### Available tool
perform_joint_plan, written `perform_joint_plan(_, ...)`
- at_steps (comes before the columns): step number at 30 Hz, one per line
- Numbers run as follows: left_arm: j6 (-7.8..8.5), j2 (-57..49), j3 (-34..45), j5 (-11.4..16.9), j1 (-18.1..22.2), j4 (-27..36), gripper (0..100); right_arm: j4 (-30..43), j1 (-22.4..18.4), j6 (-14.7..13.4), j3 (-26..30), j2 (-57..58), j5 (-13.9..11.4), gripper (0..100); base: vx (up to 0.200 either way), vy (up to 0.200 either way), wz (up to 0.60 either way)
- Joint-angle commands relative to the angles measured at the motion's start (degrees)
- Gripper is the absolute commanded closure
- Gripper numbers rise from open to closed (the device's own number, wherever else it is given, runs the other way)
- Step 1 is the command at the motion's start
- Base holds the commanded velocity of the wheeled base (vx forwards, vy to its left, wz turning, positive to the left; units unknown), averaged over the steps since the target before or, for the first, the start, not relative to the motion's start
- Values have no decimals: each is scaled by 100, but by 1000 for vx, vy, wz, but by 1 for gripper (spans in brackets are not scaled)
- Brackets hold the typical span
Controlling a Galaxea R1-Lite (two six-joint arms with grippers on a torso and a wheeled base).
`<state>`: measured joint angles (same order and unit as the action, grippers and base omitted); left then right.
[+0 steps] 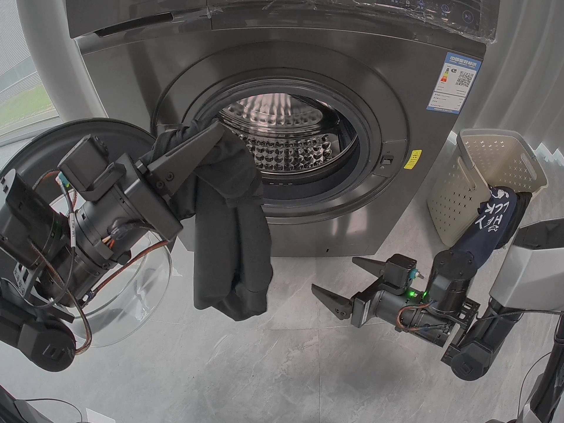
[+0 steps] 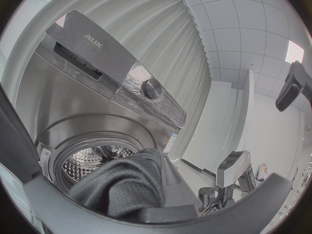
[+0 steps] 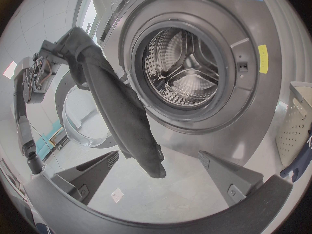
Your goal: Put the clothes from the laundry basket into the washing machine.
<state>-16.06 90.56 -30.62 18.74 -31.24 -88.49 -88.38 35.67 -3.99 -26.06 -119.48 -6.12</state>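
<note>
- The left gripper (image 1: pixel 207 139) is raised in front of the left rim of the washing machine (image 1: pixel 352 48) opening. Its jaws are clamped on the upper fold of a black garment (image 1: pixel 235 248).
- Most of that garment hangs outside the machine, down past the lower rim of the opening, with its free end above the floor (image 1: pixel 264 371). None of it appears to be inside the drum (image 1: pixel 282 130).
- The drum looks bare of clothes, and the door (image 1: pixel 117 301) is swung open to the left, behind the left arm.
- The right gripper (image 1: pixel 335 274) sits low over the floor in front of the machine, to the right of the hanging cloth. Its jaws are spread wide and hold nothing.
- The laundry basket (image 1: pixel 505 160) stands just beside the machine's right side, and a navy garment (image 1: pixel 493 224) with white lettering is draped over its front rim.
- The step in hand looks like loading the black garment, which is at the mouth but not yet in.
- The next move likely calls for the right gripper to move left to the hanging cloth, while the left arm holds nearly still.
- The long tail may catch on the rim, so it may need lifting in after the rest.
</note>
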Motion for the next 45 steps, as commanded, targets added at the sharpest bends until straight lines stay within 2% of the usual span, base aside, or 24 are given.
perform_joint_plan(1,6,-12,-14,7,-4,-10,100,-4,89,3,-197,-409,6,0,0,0,0)
perform_joint_plan(6,6,-21,-14,16,-4,-10,100,-4,72,12,-602,-656,32,0,0,0,0)
perform_joint_plan(11,-3,-100,21,51,-4,-1,100,-4,19,12,-1234,-893,58,0,0,0,0)
perform_joint_plan(19,-3,-100,21,60,-40,-1,100,5,116,12,-1586,-937,-3,0,0,0,0)
perform_joint_plan(26,-3,-92,30,51,-66,-1,100,-4,511,3,-1595,-1069,-82,0,0,0,0)
perform_joint_plan(33,-3,-92,56,51,-66,-1,100,-4,599,-32,-1815,-1526,-12,0,0,0,0)
perform_joint_plan(39,6,-74,56,42,-57,-10,100,-12,467,-102,-1577,-1359,23,0,0,0,0)
perform_joint_plan(45,-3,-65,65,51,-66,-1,100,-4,19,-85,-1437,-963,-21,0,0,0,0)
